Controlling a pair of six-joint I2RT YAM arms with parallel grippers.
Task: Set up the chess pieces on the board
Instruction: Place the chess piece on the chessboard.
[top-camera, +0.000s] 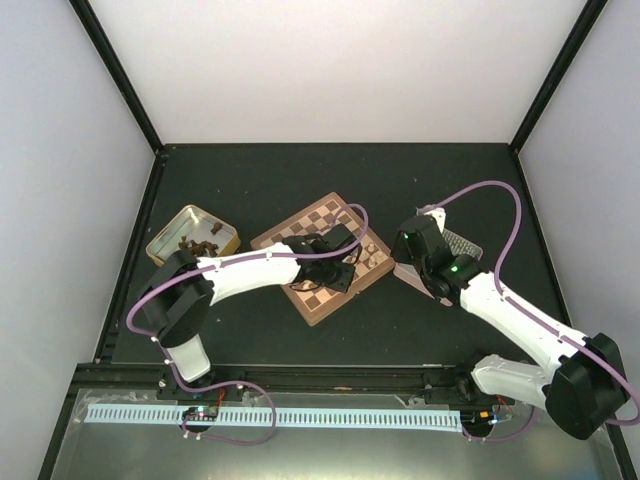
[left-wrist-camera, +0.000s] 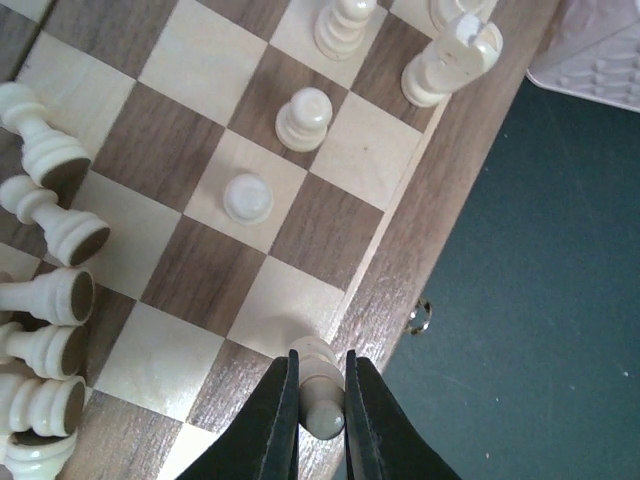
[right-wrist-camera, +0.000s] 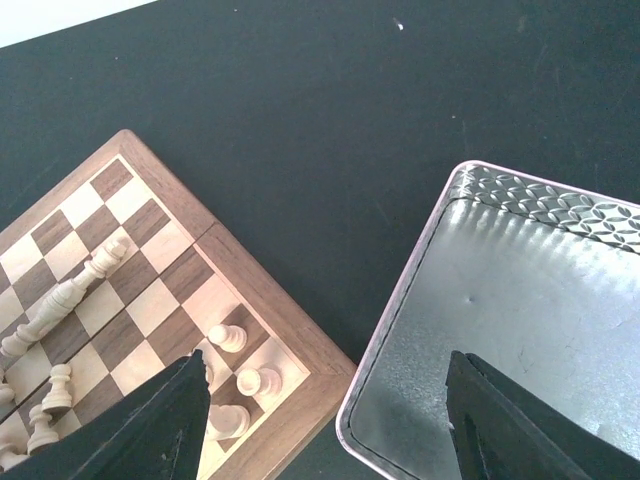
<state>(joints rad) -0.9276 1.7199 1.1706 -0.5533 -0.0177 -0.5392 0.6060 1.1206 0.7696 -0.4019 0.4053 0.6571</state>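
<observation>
While the left gripper (left-wrist-camera: 321, 360) pinches a cream chess piece (left-wrist-camera: 324, 412) over an edge square of the board (left-wrist-camera: 395, 280), placing is in hand — next, set it upright and release. Meanwhile the right gripper (right-wrist-camera: 327, 400) hangs open above a tin (right-wrist-camera: 540, 300).

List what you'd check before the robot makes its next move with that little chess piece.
1. Grip: the left end effector is shut on a cream piece. Ok.
2. Placement: the cream piece sits right by the rim of the board; whether it is over a square or touching the wood, cannot tell.
3. Neighbours: the standing pawns are apart from the left end effector. Ok.
4. Other arm: the right end effector is open above the metal tin, off the board. Ok.
5. Set-up: the fallen pieces lie on their sides. Not ok.
</observation>
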